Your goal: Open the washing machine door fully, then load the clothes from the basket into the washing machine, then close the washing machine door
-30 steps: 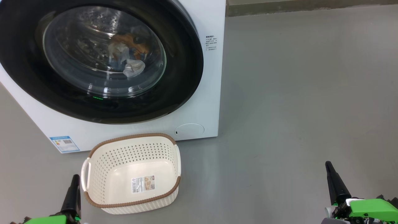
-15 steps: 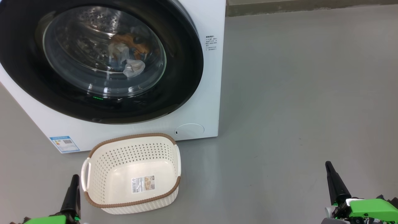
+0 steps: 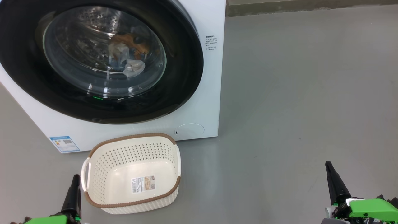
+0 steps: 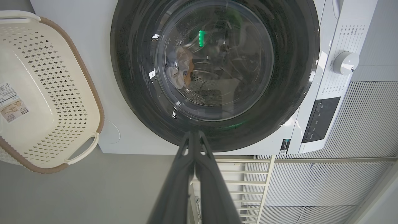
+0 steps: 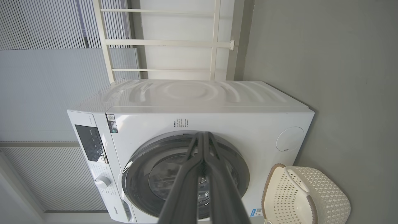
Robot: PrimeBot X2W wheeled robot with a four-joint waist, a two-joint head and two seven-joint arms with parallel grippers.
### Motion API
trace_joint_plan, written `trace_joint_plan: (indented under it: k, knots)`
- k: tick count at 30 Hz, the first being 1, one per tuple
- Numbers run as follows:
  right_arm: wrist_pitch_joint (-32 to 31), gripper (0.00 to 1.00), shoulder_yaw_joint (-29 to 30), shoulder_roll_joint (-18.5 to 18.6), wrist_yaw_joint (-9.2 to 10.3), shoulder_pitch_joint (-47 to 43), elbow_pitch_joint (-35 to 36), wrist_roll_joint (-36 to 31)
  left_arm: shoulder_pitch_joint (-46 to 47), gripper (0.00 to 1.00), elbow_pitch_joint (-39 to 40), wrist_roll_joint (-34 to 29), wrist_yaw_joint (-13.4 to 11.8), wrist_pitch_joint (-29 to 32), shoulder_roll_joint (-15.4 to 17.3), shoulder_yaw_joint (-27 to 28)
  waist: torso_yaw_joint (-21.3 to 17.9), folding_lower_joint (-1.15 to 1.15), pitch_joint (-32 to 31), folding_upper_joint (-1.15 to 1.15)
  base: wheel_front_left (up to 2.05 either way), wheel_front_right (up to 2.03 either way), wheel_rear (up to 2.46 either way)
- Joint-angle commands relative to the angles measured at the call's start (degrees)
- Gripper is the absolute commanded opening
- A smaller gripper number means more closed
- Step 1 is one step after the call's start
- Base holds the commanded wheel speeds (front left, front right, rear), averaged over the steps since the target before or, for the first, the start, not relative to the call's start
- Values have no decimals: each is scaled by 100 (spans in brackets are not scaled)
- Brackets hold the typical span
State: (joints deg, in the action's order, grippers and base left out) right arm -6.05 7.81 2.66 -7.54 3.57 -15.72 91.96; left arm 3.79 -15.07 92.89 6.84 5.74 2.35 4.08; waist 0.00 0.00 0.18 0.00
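Wrapping up, it seemed: the washing machine door sat shut with the clothes behind its glass, the basket stood empty on the floor, left end effector and right end effector both pressed together.

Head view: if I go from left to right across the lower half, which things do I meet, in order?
The left claw with long dark fingers → cream-white perforated plastic basket with a brown woven-look rim → round white filter cap → the right claw with long dark fingers.
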Motion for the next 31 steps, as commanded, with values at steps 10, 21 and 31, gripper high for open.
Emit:
trace_joint_plan:
  k: [10,21,31]
  knots:
    - [-43,0,-129,21,5,261,169,21,236,0,104,-38,65,42,86,203,0,0,0,0,0,0,0]
    - [-43,0,-129,21,5,261,169,21,237,0,104,-44,65,48,81,210,0,0,0,0,0,0,0]
    - [-43,0,-129,21,5,261,169,21,237,0,104,-49,65,52,77,215,0,0,0,0,0,0,0]
